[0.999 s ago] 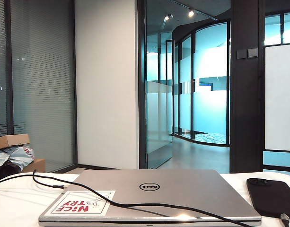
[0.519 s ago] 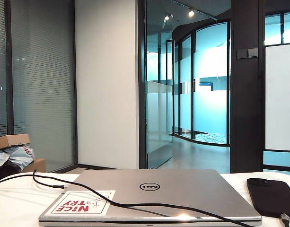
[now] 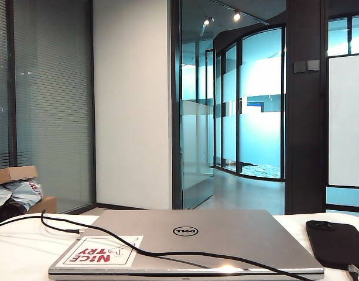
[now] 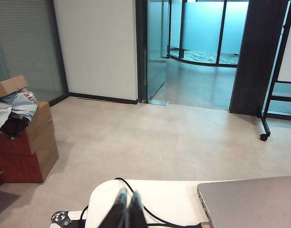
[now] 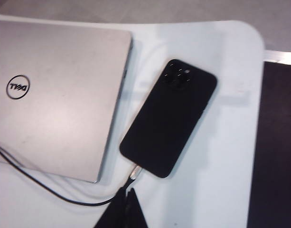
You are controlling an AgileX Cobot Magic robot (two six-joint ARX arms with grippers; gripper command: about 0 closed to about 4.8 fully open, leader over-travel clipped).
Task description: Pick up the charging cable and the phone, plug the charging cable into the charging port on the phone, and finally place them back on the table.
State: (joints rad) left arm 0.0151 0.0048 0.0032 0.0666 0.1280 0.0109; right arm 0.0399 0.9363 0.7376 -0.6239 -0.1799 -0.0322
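The black phone (image 5: 169, 118) lies flat on the white table (image 5: 221, 156), camera bump up, beside the laptop; it also shows at the exterior view's right edge (image 3: 337, 243). The charging cable (image 5: 55, 192) ends in a silver plug (image 5: 135, 173) seated in the charging port on the phone's short edge. The cord crosses the laptop lid (image 3: 167, 253). My right gripper (image 5: 127, 191) is shut, its tips right by the cord behind the plug in the image; whether they touch it is unclear. My left gripper (image 4: 126, 199) is shut over the table's rounded corner (image 4: 173, 194), near a loop of cable (image 4: 150, 213). Neither gripper appears in the exterior view.
A closed silver Dell laptop (image 3: 208, 234) with a red-lettered sticker (image 3: 100, 252) fills the table's middle. A black strip (image 5: 273, 142) runs beyond the table's edge past the phone. Cardboard boxes (image 4: 26, 142) and a wheeled stand (image 4: 265, 135) are on the floor.
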